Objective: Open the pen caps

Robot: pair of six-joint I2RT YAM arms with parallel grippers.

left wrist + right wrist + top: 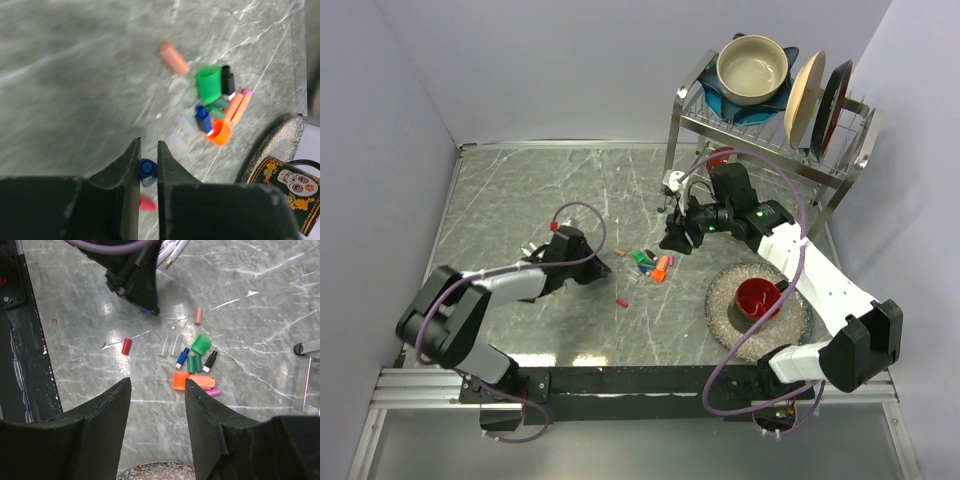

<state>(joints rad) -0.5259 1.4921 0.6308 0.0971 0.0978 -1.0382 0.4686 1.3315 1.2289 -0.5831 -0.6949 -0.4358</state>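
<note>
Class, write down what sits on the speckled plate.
A red cup sits on the speckled plate. The right arm covers the plate's far right rim, so anything there is hidden.

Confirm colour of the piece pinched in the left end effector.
Blue. The piece in the left end effector shows best in the left wrist view.

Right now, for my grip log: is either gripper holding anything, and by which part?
The left gripper pinches a small blue pen cap by its sides, between its fingertips. The right gripper is open and holds nothing.
</note>
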